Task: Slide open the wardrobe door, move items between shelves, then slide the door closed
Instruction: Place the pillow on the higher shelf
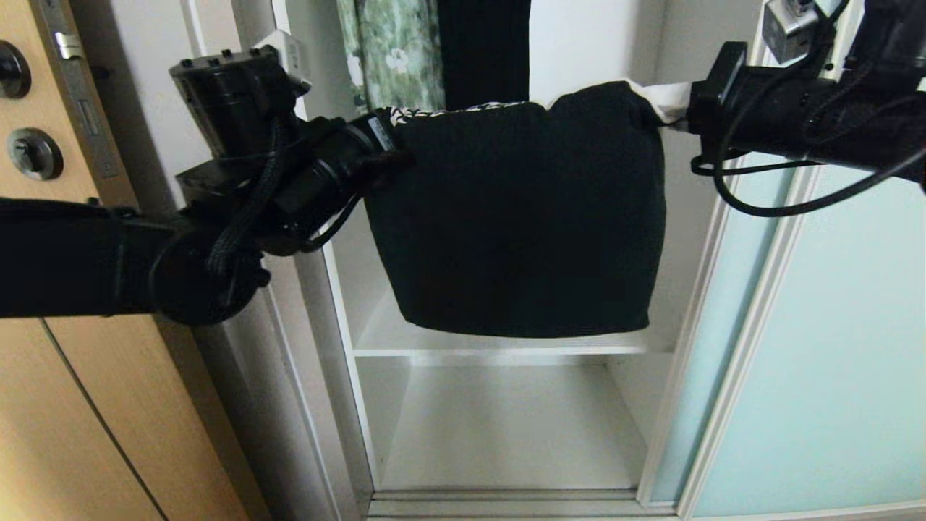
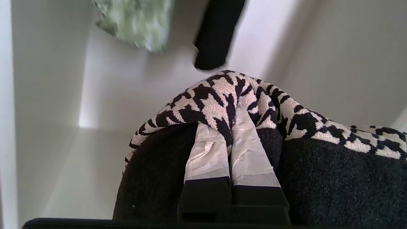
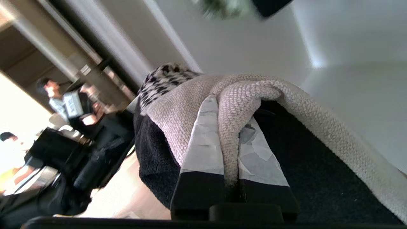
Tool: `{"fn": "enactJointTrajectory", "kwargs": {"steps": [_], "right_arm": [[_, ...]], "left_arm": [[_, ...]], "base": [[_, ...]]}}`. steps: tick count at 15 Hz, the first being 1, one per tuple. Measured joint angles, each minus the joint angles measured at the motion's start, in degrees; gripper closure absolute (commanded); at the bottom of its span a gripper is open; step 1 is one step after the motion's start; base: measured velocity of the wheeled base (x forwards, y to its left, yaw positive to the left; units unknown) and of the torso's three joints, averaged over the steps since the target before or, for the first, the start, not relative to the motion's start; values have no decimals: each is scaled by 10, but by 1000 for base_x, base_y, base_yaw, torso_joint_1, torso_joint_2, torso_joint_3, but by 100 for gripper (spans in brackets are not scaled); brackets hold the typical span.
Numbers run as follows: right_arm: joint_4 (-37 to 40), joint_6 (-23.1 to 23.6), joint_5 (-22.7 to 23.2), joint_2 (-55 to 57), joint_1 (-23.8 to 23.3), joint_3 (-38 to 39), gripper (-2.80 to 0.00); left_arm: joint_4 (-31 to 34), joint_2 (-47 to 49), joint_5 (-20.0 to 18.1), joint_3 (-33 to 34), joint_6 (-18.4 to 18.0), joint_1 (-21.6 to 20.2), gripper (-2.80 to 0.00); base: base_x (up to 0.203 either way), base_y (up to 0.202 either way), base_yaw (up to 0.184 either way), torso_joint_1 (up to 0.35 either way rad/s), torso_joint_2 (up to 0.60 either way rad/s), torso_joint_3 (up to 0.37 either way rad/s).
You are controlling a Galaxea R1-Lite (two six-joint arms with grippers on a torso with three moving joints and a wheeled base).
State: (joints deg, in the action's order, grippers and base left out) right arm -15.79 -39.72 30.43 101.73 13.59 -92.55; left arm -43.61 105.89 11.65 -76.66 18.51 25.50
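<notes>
One cushion hangs between my grippers in front of the open wardrobe compartment. The houndstooth and cream cushion [image 1: 521, 217] shows its charcoal back in the head view. My left gripper [image 1: 394, 141] is shut on its patterned upper corner [image 2: 216, 98], the taped fingers [image 2: 206, 152] pinching the fabric. My right gripper [image 1: 676, 108] is shut on a fold of the cushion's cream part; only its corner [image 1: 662, 94] shows in the head view. A white shelf [image 1: 506, 340] lies just beneath the cushion. The aqua sliding wardrobe door [image 1: 832, 347] stands slid to the right.
A green floral garment [image 1: 394, 51] and a black garment [image 1: 483, 51] hang at the back above the cushion. An oak door [image 1: 43, 405] with lock hardware stands on the left. A lower white board [image 1: 506, 427] forms the compartment's bottom. A person [image 3: 54, 92] stands in the room behind.
</notes>
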Motion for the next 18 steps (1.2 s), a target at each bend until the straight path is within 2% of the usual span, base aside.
{"fn": "enactJointTrajectory", "kwargs": {"steps": [5, 7, 9, 11, 13, 16, 18], "right_arm": [[-19, 6, 7, 177, -32, -158, 0], [-82, 12, 17, 244, -40, -179, 0], [-129, 12, 17, 295, -44, -185, 0], [-136, 13, 9, 330, -46, -175, 0], [-150, 16, 6, 347, -49, -152, 0], [-170, 18, 8, 347, -59, -91, 0], [-186, 19, 10, 337, -66, -27, 0]], "left_arm": [[5, 162, -12, -196, -9, -45, 0], [2, 233, -20, -281, -25, -58, 0], [-9, 297, -23, -320, -43, -67, 0], [-48, 353, -21, -330, -52, -70, 0], [-84, 383, -21, -303, -54, -71, 0], [-99, 395, -23, -238, -53, -69, 0], [-111, 383, -31, -157, -51, -63, 0]], "base": [[0, 0, 0, 0, 0, 0], [0, 0, 0, 0, 0, 0], [0, 0, 0, 0, 0, 0], [0, 0, 0, 0, 0, 0], [0, 0, 0, 0, 0, 0], [0, 0, 0, 0, 0, 0], [0, 0, 0, 0, 0, 0]]}}
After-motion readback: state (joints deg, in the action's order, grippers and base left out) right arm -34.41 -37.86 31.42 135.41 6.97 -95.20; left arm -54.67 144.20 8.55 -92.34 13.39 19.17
